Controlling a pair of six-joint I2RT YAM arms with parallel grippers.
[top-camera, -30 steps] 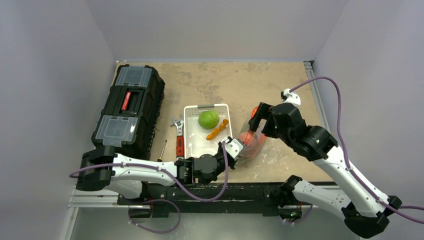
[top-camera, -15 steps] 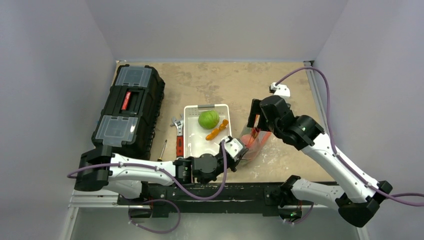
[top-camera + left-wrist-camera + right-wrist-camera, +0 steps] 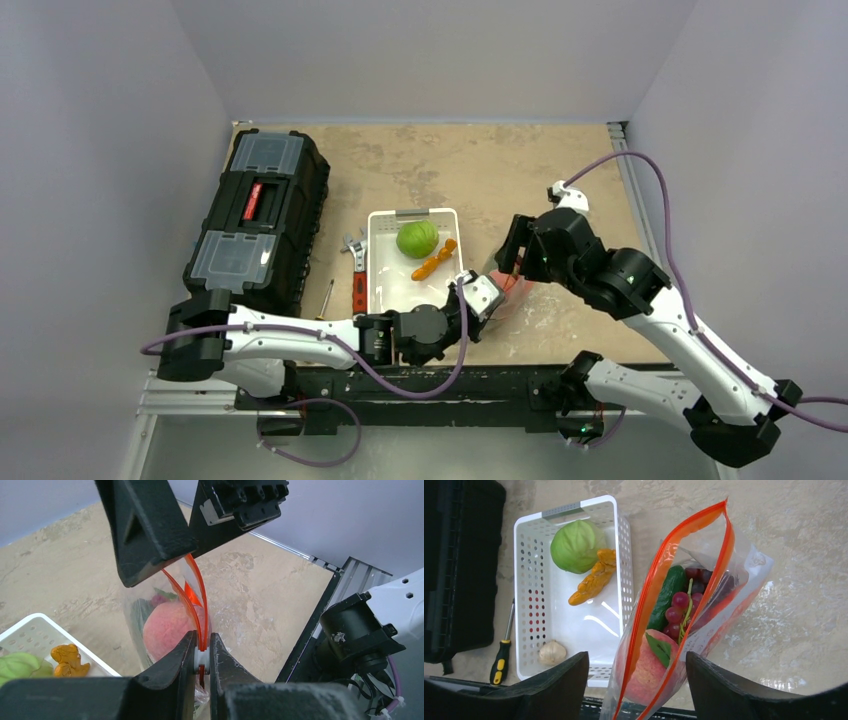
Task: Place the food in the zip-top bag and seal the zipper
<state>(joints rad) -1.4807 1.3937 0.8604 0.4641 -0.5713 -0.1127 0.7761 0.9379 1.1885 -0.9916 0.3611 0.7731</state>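
Three pieces are left in the white perforated tray (image 3: 564, 510): a round green cabbage (image 3: 574, 546), a knobbly orange carrot (image 3: 593, 577) and a pale garlic bulb (image 3: 552, 652). The peach (image 3: 644, 672), cucumber (image 3: 666, 597) and glossy purple grapes (image 3: 679, 607) are inside the zip-top bag (image 3: 749, 562), a clear crinkled pouch just right of the tray. Its red-orange zipper (image 3: 659, 575) gapes unsealed. The left gripper (image 3: 201, 652) pinches the zipper's near end. The right gripper (image 3: 636, 665) hovers above with jaws spread, empty.
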